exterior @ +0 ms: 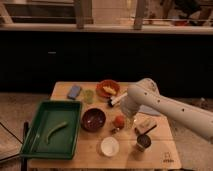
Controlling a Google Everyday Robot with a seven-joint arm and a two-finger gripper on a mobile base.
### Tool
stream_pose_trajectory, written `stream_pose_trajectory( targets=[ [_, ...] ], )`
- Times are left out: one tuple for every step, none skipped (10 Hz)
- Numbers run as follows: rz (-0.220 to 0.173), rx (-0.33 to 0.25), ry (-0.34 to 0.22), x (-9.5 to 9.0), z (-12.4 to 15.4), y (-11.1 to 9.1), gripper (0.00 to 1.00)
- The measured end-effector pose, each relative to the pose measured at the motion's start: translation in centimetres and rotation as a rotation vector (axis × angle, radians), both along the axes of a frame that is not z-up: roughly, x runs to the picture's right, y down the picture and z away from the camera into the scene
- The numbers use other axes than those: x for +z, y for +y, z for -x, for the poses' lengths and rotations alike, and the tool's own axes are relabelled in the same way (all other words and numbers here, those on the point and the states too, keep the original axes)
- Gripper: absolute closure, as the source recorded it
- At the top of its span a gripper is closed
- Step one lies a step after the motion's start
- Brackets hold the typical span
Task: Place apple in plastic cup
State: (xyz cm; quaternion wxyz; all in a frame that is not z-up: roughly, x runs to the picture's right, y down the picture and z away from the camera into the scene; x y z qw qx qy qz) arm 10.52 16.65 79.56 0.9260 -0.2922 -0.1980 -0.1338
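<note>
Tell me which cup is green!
The pale plastic cup at the back; the white cup and dark metal cup sit in front. The gripper is by the apple.

I can read no words. The tiny mark (168,160) on the tabletop (90,155) corner is unclear. My jaws are by the apple (119,121).

Wooden table (161,151), green tray (42,125), dark red-brown bowl (93,120), orange dish (101,85), white cup (109,146), metal cup (143,143)
</note>
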Motion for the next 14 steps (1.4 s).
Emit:
stream_pose_trajectory(
  targets=[
    [0.018, 0.021, -0.009, 0.5, -0.2, 0.2, 0.20],
    [0.034, 0.045, -0.017, 1.0, -0.4, 0.3, 0.20],
    [0.057, 0.063, -0.021, 1.5, -0.7, 0.6, 0.20],
    [0.073, 0.077, -0.021, 2.0, -1.0, 1.0, 0.20],
    [0.092, 0.085, -0.025, 2.6, -1.0, 1.4, 0.20],
    [0.102, 0.094, -0.029, 3.0, -0.9, 1.8, 0.20],
    [0.107, 0.103, -0.030, 3.1, -1.0, 1.9, 0.20],
    [0.106, 0.120, -0.033, 3.3, -1.1, 2.1, 0.20],
    [0.100, 0.140, -0.037, 3.5, -1.1, 2.2, 0.20],
    [0.094, 0.155, -0.043, 3.6, -1.1, 2.2, 0.20],
    [0.092, 0.168, -0.050, 3.8, -1.0, 2.2, 0.20],
    [0.089, 0.180, -0.055, 3.9, -1.0, 2.2, 0.20],
    [0.090, 0.189, -0.060, 4.1, -1.0, 2.3, 0.20],
    [0.091, 0.191, -0.064, 4.2, -0.9, 2.3, 0.22]
  ],
)
